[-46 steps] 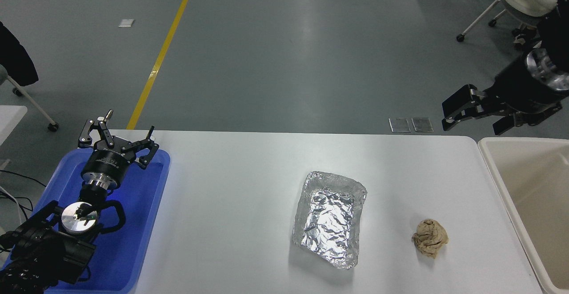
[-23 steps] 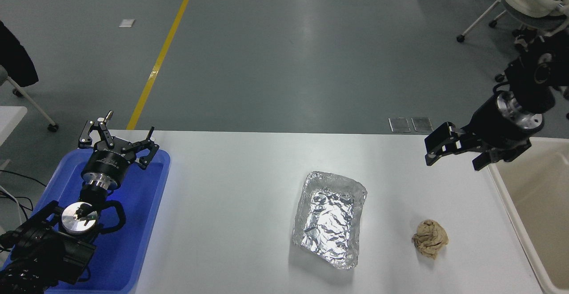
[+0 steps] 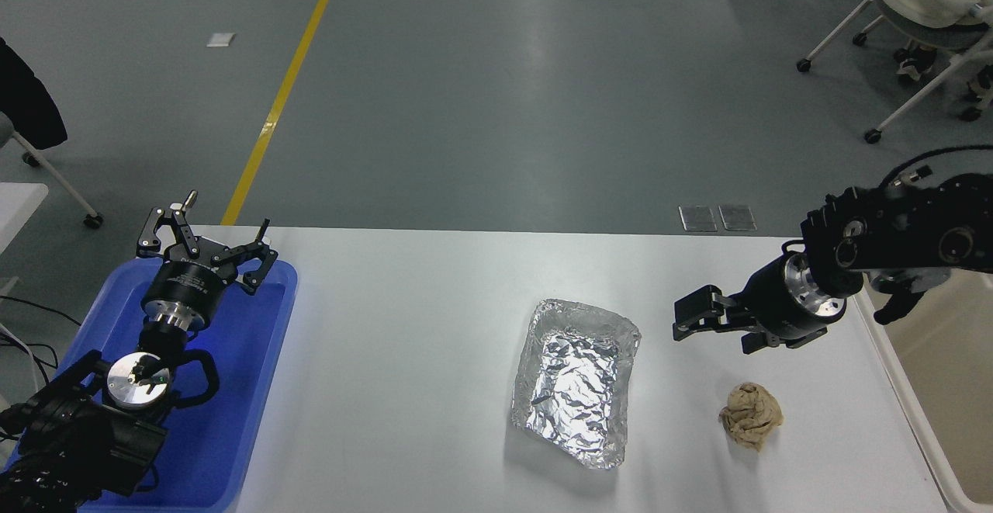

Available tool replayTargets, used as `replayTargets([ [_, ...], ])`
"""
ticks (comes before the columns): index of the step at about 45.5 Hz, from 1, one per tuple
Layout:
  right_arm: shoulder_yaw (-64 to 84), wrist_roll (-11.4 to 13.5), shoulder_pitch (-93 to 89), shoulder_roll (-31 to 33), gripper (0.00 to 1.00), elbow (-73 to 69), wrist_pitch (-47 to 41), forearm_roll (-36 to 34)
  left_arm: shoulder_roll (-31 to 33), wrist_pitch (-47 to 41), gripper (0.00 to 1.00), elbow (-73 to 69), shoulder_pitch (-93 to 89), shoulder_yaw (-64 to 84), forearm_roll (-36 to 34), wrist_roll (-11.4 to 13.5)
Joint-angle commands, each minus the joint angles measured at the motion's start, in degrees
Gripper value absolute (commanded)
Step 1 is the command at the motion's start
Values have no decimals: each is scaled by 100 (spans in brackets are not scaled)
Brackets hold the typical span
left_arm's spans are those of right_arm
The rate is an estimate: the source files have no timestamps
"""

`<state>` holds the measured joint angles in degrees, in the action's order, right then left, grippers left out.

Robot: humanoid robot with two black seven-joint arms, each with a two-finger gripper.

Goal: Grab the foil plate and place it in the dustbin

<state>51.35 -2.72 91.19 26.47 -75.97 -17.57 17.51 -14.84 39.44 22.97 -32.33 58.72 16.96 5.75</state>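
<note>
Your large cream-beige plastic dustbin [image 3: 942, 389] is cut off at the right edge, partly behind the right arm. The shallow rectangular foil plate [image 3: 576, 382] of crinkled silver foil (rim raised, corners rounded) lies empty mid-table on the white table [image 3: 403, 389], a small crumpled tan paper ball [image 3: 751, 415] near its right. Your black right gripper [image 3: 690, 319] has swung in from the bin side — fingers apart, now just right of the plate, not touching. The black left gripper [image 3: 205, 245] sits parked, open, over the blue plastic tray [image 3: 233, 420].

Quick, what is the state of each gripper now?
Left gripper: open, empty, over the blue tray.
Right gripper: open, holds nothing.
</note>
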Motion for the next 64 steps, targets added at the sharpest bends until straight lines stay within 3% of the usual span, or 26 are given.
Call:
replayTargets([
  [1, -581, 0, -724, -19, 100, 13, 527, -2, 8, 2, 100, -2, -2, -1, 0, -4],
  [25, -1241, 0, -2192, -467, 100, 425, 1977, 6, -1, 2, 100, -3, 7, -1, 0, 5],
  [51, -1285, -9, -2738, -1056, 97, 1067, 2460, 15, 8, -7, 100, -3, 7, -1, 0, -4],
  [59, -1259, -9, -2852, -1241, 81, 1278, 2706, 76, -1, 2, 100, -2, 7, -1, 0, -4],
  [64, -1171, -9, -2843, -1276, 50, 1296, 2768, 129, -1, 2, 100, -3, -2, -1, 0, -4],
])
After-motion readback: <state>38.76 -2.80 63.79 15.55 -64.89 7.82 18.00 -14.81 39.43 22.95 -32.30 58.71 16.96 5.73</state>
